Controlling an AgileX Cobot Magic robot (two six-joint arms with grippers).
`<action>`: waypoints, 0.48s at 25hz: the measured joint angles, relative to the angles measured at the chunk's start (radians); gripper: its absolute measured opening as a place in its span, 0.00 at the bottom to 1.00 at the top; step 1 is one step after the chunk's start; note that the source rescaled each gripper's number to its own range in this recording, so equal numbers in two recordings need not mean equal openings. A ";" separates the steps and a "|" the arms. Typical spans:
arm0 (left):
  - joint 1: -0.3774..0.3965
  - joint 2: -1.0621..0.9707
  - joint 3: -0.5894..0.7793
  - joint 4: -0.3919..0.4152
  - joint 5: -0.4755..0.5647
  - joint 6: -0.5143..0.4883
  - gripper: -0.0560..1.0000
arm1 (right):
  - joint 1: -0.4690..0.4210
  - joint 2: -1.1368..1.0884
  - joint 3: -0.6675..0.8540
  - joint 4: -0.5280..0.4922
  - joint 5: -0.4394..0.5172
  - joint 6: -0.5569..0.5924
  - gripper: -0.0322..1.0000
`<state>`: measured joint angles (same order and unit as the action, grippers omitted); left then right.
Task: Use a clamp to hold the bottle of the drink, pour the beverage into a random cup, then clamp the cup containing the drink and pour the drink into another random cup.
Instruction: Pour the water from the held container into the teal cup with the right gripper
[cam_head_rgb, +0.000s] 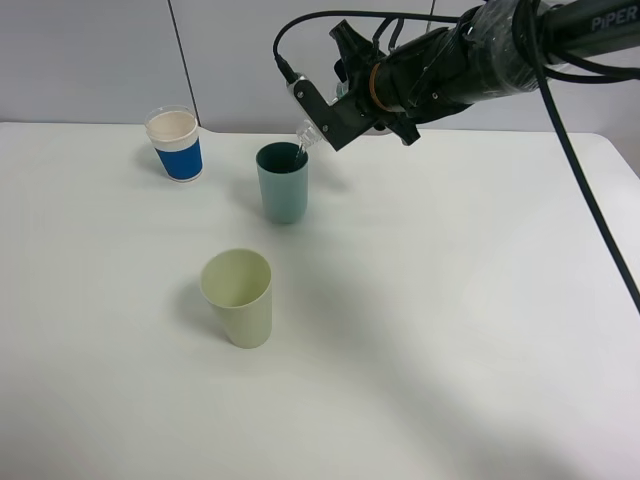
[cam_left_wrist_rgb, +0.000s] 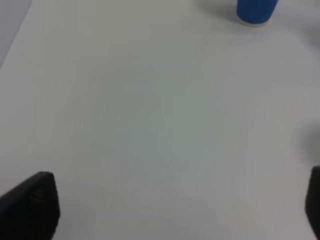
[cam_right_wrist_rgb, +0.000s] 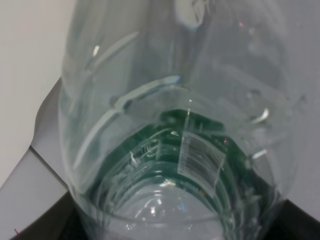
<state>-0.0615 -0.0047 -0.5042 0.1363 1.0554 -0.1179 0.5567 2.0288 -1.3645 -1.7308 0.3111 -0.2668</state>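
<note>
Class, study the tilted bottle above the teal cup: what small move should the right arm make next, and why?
Probably tip the bottle slightly further: the right gripper holds it tilted, mouth over the teal cup, so a little more tilt should pour into it.

White capitals on my right arm (cam_head_rgb: 600, 22), at about one o'clock in the high view, read "PIPER". The whole word stands just inside the picture's edge. On the bottle (cam_right_wrist_rgb: 150, 100), seen from my right wrist, a white patch (cam_right_wrist_rgb: 201, 161) on the green band (cam_right_wrist_rgb: 220, 135) carries a barcode and fine print, too small to read. I can read nothing else.
</note>
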 joint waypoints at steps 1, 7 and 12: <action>0.000 0.000 0.000 0.000 0.000 0.000 1.00 | 0.000 0.000 0.000 0.000 0.000 0.000 0.03; 0.000 0.000 0.000 0.000 0.000 0.000 1.00 | 0.000 0.000 0.000 -0.001 0.000 0.079 0.03; 0.000 0.000 0.000 0.000 0.000 0.000 1.00 | 0.000 0.000 0.000 -0.003 0.000 0.290 0.03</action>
<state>-0.0615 -0.0047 -0.5042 0.1363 1.0554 -0.1179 0.5567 2.0288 -1.3645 -1.7342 0.3111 0.0232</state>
